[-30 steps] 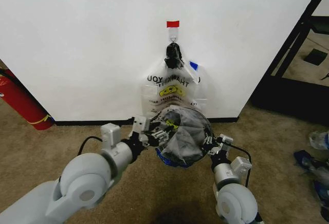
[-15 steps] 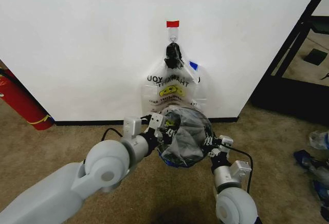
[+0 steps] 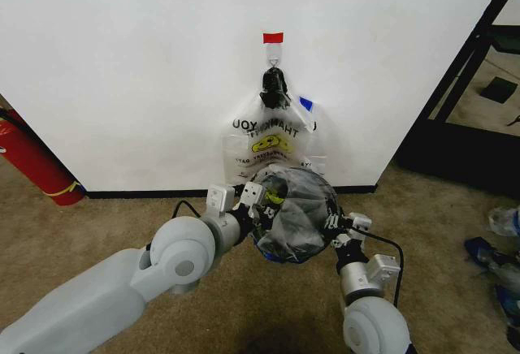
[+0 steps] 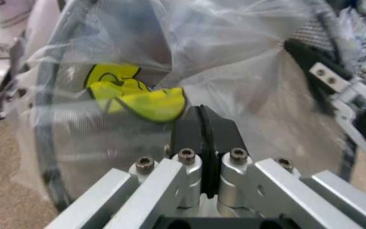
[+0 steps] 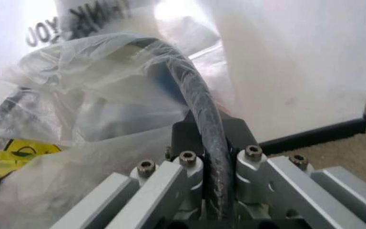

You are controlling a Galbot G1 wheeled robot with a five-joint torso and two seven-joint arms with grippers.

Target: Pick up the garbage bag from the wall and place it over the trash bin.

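The garbage bag point(image 3: 294, 222) is draped over and into the trash bin point(image 3: 318, 194), which stands on the carpet just in front of the wall point(image 3: 130, 70), directly below the hook point(image 3: 274, 65) and the red tape strip point(image 3: 273, 37). Between bin and hook, the matching bags point(image 3: 268, 139) hang flat against the wall under a black knot point(image 3: 274, 90). From the head view, the left end effector point(image 3: 253, 205) sits at the bin's left rim and the right end effector point(image 3: 334, 226) at its right rim, but how their fingers stand is not clear from there. The left wrist view settles one side: the left end effector point(image 4: 202, 125) has its dark fingers pressed together with clear film pinched between them, beside the crumpled yellow smiley print point(image 4: 135, 93), with the bin's rim curving past. The right wrist view settles the other: the right end effector point(image 5: 211, 138) is closed around the bin's dark rim with the film wrapped over it, and the baseboard point(image 5: 316, 133) shows close beyond. Left of the bin, open carpet point(image 3: 122, 216) runs to the red fire extinguisher point(image 3: 32, 159) leaning at the wall, well apart. Right of the bin, carpet stays free up to a dark frame point(image 3: 463, 78) at the wall's corner.
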